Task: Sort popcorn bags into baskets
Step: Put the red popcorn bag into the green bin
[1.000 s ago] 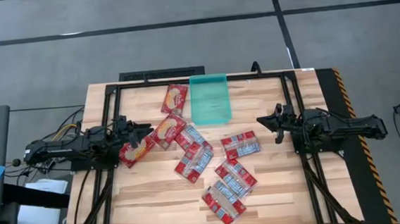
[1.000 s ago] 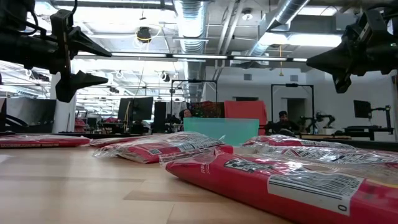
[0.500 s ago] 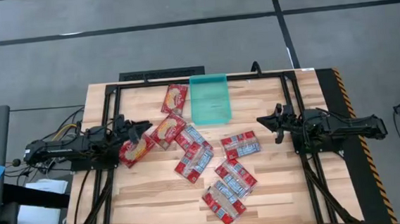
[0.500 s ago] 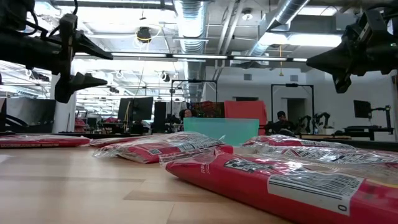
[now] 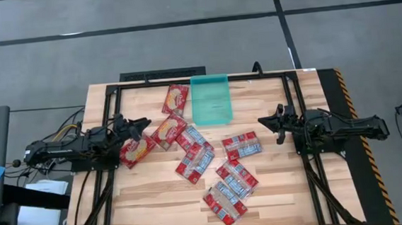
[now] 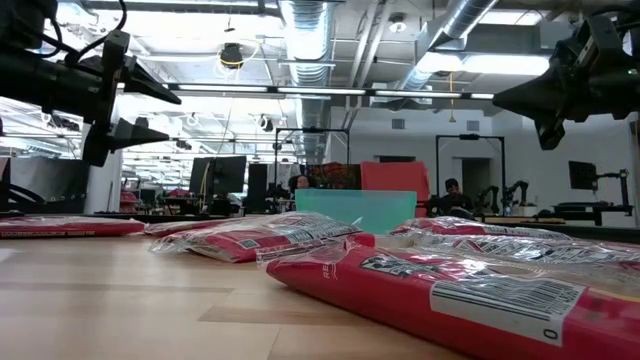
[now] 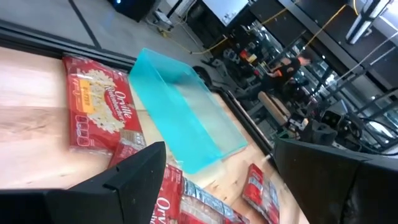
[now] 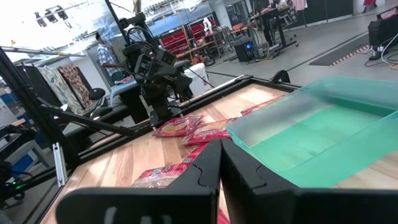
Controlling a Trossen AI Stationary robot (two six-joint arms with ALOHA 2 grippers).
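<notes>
Left claw (image 5: 142, 126) hangs over the counter's (image 5: 150, 201) left side, fingers spread wide, above a bag (image 5: 137, 149) with yellow print; it has edged a little toward the far edge and tilted since a second ago. Right claw (image 5: 264, 124) stays put at the right, fingers closed, empty. Basket (image 5: 210, 99) sits at the far middle, holding nothing. Other bags (image 5: 226, 190) lie scattered from the basket to the near edge, unmoved.

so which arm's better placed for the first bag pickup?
Left. The left gripper is open above the yellow-print packets, nearly over one. The right gripper is shut, off to the side of its nearest packet.
</notes>
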